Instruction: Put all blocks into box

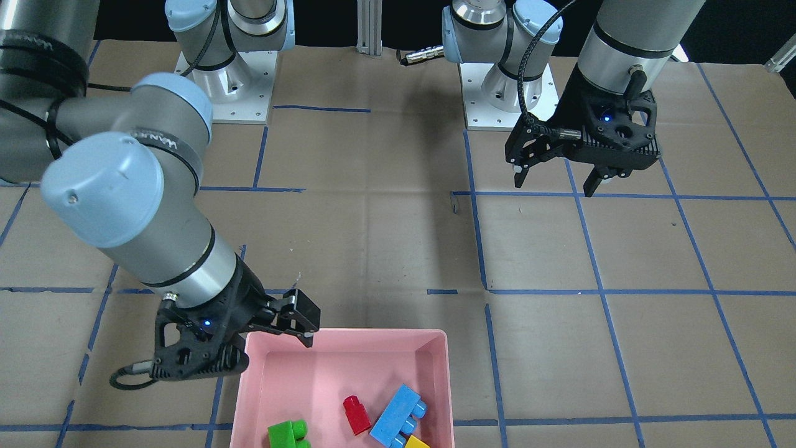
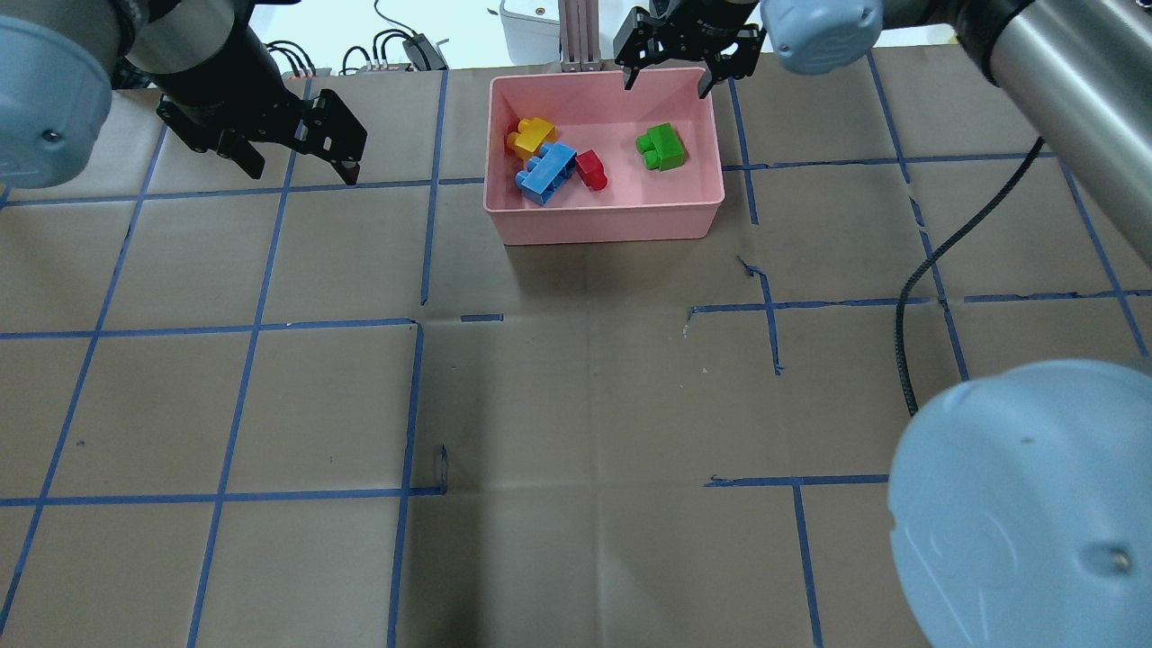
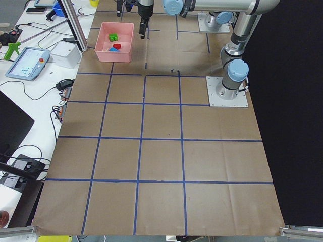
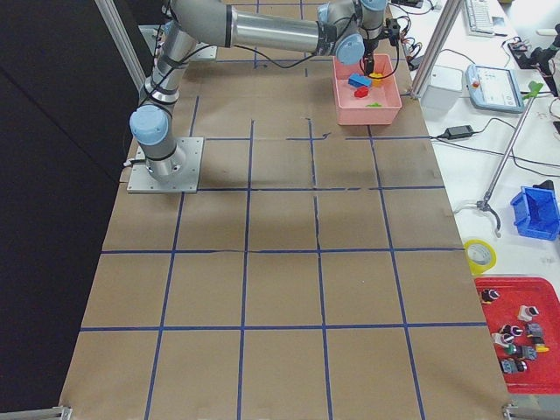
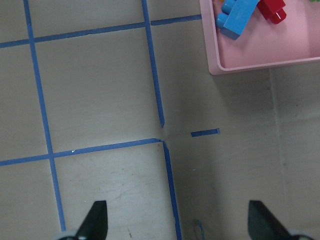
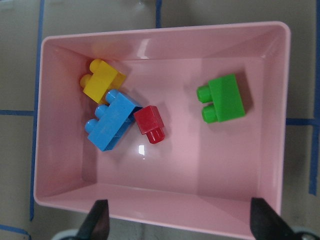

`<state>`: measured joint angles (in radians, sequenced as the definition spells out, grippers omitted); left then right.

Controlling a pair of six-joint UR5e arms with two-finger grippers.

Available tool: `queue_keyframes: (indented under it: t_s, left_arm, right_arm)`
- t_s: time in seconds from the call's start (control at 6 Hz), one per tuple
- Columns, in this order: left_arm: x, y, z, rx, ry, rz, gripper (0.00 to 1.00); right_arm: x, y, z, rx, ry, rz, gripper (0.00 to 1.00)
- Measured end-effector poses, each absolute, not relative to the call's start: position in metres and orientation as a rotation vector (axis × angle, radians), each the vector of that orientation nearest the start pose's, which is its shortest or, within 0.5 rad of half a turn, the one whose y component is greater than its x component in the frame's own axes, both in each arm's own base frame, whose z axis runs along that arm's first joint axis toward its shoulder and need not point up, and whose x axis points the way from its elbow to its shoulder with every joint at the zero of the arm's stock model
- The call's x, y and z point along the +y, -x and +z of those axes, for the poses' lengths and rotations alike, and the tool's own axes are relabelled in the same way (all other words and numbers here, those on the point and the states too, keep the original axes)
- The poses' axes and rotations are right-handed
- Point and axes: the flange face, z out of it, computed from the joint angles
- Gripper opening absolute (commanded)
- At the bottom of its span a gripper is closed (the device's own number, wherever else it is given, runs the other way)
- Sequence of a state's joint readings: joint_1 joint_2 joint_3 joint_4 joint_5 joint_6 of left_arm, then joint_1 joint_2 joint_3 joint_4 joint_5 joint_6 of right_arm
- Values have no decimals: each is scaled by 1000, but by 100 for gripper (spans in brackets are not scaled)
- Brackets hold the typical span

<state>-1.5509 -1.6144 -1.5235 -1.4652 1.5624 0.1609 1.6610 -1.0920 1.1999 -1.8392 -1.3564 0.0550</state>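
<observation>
Blocks all four inside the box (image 2: 603, 223), none on the table (image 2: 576, 405).

- Green block (image 6: 222, 98) lies alone in one half of the box, studs sideways, well apart from the others.
- Yellow block (image 6: 102, 81), blue block (image 6: 112, 122) and red block (image 6: 150, 122) are bunched in the other half. Yellow is nearest a corner, with blue pressed against it. Red touches blue's other side, towards the middle of the floor.
- All four lie on their sides on the pink floor. None leans on a wall.

Box: pink, shallow, upright, on the brown paper at the table's far side from the robot's bases, about midway between the two arms.

Right gripper (image 2: 664, 87): above the box's far wall, pointing down. Jaws spread wide, nothing between them. Its wrist camera looks straight into the box, a fingertip at each lower corner of that view.

Left gripper (image 2: 304, 173): over bare paper on the robot's left of the box, well apart from it, clear of the surface. Jaws wide apart and empty. Its wrist view catches only one corner of the box, with the blue and red blocks.

Table: brown paper marked with a grid of blue tape lines (image 2: 252, 328).
</observation>
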Motion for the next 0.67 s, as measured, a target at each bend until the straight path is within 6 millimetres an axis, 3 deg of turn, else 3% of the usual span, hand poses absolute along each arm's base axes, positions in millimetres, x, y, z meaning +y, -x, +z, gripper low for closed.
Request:
queue_keyframes:
  t_s: [0.33,0.5,0.67]
  left_arm:
    - [-525,123,499,3120,-221,-172,100]
    - [-525,123,499,3121,-221,-172,100]
    - [-526,123,498,3122,-220,-171,100]
  right_arm:
    - [-624,-195,483,3027,186,-102,100]
    - [-585,-190,522,3049,197,-87,100]
    - [-544,-186,548,3055,192,-101,100]
